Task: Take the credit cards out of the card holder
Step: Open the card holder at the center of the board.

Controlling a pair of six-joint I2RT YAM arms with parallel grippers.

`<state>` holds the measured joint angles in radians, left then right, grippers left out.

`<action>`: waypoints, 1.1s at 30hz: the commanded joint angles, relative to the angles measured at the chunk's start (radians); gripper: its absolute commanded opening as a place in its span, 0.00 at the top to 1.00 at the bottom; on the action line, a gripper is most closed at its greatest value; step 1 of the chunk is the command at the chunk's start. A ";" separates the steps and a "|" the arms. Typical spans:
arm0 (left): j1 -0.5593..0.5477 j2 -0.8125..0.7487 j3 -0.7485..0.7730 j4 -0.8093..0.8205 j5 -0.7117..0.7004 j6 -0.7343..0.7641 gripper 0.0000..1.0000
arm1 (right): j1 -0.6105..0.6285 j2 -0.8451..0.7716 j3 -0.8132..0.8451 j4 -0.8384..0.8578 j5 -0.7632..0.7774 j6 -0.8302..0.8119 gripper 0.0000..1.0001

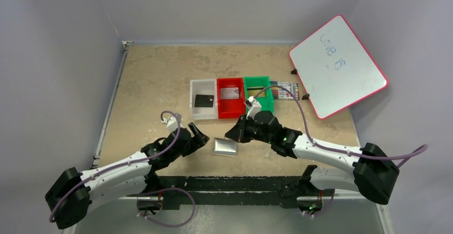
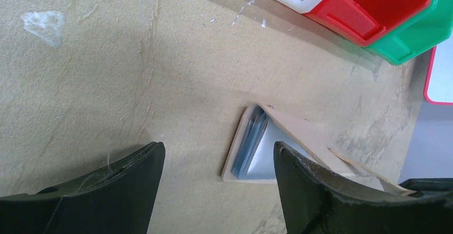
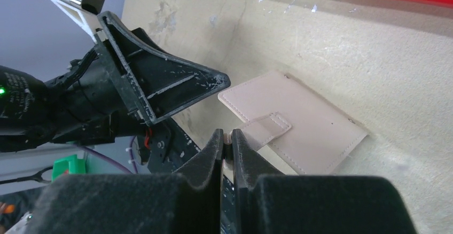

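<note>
Right gripper (image 3: 227,138) pinched closed on the card holder (image 3: 304,130) by its snap tab (image 3: 270,125), holder flat on the table (image 1: 155,79); left gripper (image 2: 218,149) spread wide just beside it.

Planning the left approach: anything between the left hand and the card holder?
Nothing visible. Only bare table lies between the open left hand and the card holder. The right hand pinches its snap tab from the other side.

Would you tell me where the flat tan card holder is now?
Top view: the card holder lies centrally between left gripper and right gripper, below the red plastic bin.
</note>
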<state>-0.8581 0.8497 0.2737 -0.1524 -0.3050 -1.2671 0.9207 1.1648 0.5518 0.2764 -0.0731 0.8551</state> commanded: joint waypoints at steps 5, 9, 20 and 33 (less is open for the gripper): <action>-0.002 -0.037 0.054 -0.007 -0.021 0.030 0.27 | 0.000 -0.050 0.011 0.024 -0.017 0.089 0.91; -0.001 -0.022 0.069 0.124 0.055 0.081 0.27 | -0.013 -0.029 0.031 -0.058 0.071 0.080 0.91; -0.001 0.080 0.141 0.115 0.096 0.129 0.27 | -0.287 0.022 0.005 -0.232 0.075 -0.038 0.92; -0.002 0.116 0.139 0.197 0.159 0.140 0.27 | -0.302 -0.166 -0.251 -0.283 0.067 0.168 0.91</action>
<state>-0.8581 0.9325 0.3908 -0.0566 -0.1986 -1.1576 0.6209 1.0847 0.3725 -0.0029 0.0040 0.9314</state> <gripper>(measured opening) 0.731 0.082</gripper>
